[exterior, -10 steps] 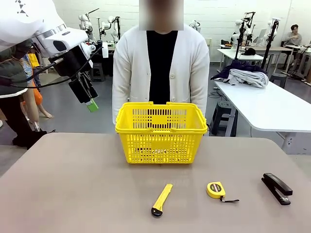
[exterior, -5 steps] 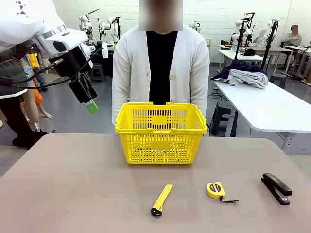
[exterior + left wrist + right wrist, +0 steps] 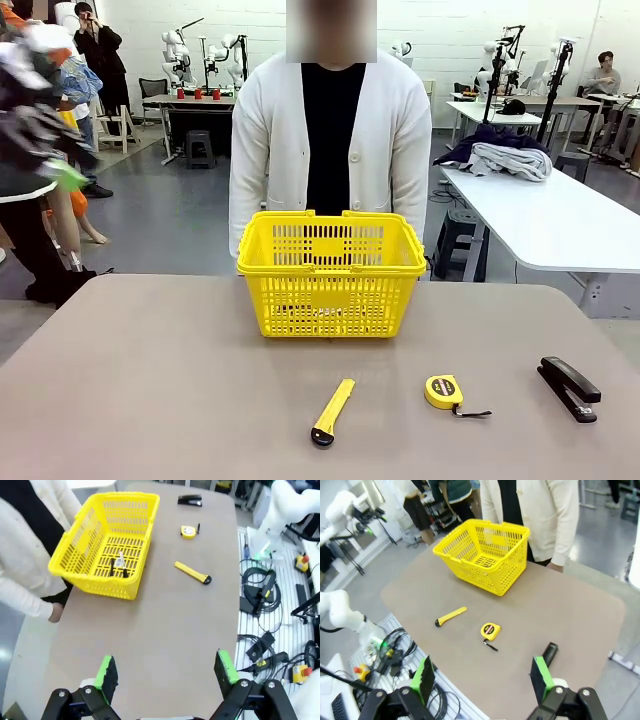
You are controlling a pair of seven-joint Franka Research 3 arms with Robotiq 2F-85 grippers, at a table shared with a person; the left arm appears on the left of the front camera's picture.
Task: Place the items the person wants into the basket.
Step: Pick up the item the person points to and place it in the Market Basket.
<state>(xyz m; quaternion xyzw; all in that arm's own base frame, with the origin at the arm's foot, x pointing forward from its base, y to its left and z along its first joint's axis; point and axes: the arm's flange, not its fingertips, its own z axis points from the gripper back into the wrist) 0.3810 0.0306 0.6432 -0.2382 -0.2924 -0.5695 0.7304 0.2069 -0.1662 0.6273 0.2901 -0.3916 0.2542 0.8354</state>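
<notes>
High above the table (image 3: 150, 380), the left gripper (image 3: 166, 672) and the right gripper (image 3: 482, 677) hang with jaws spread wide, ready to grab. Two markers (image 3: 120, 565) lie inside the yellow basket (image 3: 330, 300) by the person (image 3: 330, 130). The tape measure (image 3: 444, 391) sits on the table, probably next to go in.

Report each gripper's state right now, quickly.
Left gripper: open, holding nothing.
Right gripper: open, holding nothing.
</notes>
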